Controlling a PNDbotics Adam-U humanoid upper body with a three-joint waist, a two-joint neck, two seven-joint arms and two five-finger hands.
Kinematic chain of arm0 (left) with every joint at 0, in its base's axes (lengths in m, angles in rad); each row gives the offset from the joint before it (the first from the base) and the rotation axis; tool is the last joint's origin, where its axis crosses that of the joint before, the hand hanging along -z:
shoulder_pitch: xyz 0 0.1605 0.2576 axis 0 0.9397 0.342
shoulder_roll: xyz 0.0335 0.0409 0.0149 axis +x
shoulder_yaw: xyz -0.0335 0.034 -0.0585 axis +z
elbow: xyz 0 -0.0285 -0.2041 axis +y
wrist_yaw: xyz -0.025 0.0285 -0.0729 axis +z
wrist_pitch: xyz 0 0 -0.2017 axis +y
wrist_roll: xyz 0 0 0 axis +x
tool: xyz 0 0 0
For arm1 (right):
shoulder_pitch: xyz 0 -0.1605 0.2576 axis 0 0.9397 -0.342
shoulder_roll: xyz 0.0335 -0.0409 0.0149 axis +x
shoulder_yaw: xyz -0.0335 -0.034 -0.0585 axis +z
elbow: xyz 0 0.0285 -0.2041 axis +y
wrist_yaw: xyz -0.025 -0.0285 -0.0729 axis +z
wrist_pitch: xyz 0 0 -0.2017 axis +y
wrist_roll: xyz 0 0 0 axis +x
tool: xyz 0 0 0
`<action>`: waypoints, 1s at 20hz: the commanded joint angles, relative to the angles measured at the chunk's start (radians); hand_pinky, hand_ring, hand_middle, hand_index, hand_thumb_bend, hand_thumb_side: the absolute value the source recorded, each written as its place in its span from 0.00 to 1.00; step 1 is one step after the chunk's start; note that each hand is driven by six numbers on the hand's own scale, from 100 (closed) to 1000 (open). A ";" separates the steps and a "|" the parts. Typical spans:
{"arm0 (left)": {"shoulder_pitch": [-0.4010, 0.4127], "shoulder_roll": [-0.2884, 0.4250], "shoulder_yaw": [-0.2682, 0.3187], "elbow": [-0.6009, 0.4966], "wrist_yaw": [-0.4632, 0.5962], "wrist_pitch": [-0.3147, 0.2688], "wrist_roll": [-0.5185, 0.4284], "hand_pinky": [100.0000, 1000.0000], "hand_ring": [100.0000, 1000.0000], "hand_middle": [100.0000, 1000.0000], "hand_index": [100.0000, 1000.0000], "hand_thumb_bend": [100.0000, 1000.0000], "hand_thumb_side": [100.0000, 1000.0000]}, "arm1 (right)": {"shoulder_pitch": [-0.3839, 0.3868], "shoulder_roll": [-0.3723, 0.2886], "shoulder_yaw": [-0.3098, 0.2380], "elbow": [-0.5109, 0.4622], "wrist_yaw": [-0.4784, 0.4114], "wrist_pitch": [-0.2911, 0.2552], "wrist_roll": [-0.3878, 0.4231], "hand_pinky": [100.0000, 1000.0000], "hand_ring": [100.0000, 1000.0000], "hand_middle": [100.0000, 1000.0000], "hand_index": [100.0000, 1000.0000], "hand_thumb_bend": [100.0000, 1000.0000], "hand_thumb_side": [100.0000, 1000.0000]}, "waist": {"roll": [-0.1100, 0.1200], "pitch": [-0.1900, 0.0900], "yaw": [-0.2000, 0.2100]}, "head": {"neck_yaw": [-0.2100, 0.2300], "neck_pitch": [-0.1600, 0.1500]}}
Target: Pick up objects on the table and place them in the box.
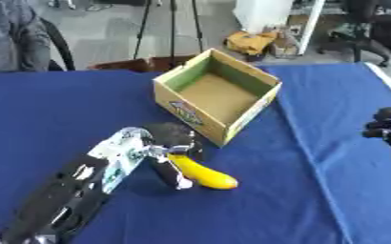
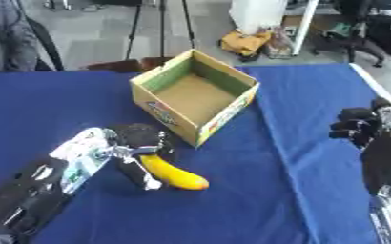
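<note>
A yellow banana [image 1: 204,173] lies on the blue tablecloth, just in front of the open cardboard box [image 1: 219,94]. My left hand [image 1: 170,148] comes in from the lower left and sits over the banana's near end, its fingers curled round it. The box looks empty inside, showing only its brown floor. My right hand [image 2: 367,127] hovers at the right edge of the table, fingers curled, holding nothing.
The blue tablecloth [image 1: 57,119] covers the whole work surface. Beyond the far edge stand a tripod [image 1: 172,24], a brown bag [image 1: 251,42] on the floor and a black chair [image 1: 362,33]. A person sits at the far left corner.
</note>
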 commanded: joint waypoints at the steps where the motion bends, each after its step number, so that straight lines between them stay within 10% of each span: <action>1: -0.021 0.000 0.012 -0.004 0.001 -0.005 -0.007 0.70 0.61 0.59 0.72 0.22 0.43 | -0.015 -0.013 -0.005 -0.012 -0.005 -0.003 0.002 0.47 0.49 0.48 0.55 0.00 0.91 | -0.002 -0.011 -0.002 | 0.001 -0.011; 8: -0.017 0.000 0.015 0.003 0.011 0.004 -0.017 0.66 0.57 0.56 0.71 0.01 0.39 | -0.014 -0.012 -0.006 -0.012 -0.004 -0.003 0.002 0.47 0.49 0.48 0.55 0.00 0.91 | -0.002 -0.012 -0.001 | -0.002 -0.011; 20: -0.015 0.030 0.021 -0.023 0.062 0.030 -0.036 0.58 0.50 0.47 0.61 0.00 0.41 | -0.013 -0.013 -0.007 -0.011 -0.003 -0.003 0.001 0.47 0.49 0.48 0.55 0.00 0.91 | 0.001 -0.014 0.000 | -0.006 -0.012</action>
